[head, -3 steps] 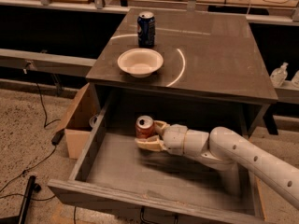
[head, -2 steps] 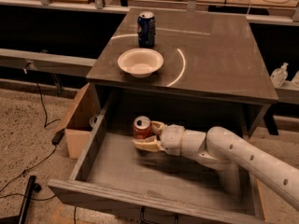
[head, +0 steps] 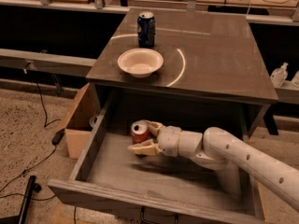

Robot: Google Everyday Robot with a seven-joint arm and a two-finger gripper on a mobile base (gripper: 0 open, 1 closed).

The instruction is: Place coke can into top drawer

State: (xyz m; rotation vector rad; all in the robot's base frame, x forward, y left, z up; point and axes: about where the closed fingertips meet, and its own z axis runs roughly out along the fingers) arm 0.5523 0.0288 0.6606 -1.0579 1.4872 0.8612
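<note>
White gripper (head: 147,137) low inside drawer (head: 95,143), fingers (head: 142,148) opening around upright coke can (head: 139,131). Slightly lower and further left than second ago: descent toward drawer floor, release under way. Floor contact unclear. Nothing else seen in drawer. Bowl (head: 140,62) on cabinet top (head: 219,55) apparently empty; blue can (head: 146,29) behind it; cardboard box (head: 78,118) at left.

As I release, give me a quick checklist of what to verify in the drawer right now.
1. The top drawer is pulled open: ok.
2. The hand is inside the drawer, left of middle, opening around the coke can: ok.
3. Can upright, silver top up: ok.
4. Can's base resting on the drawer floor: cannot tell; the hand hides it.
5. Can apart from the left drawer wall: ok.
6. The white bowl and blue can sit on the cabinet top, away from the arm: ok.
</note>
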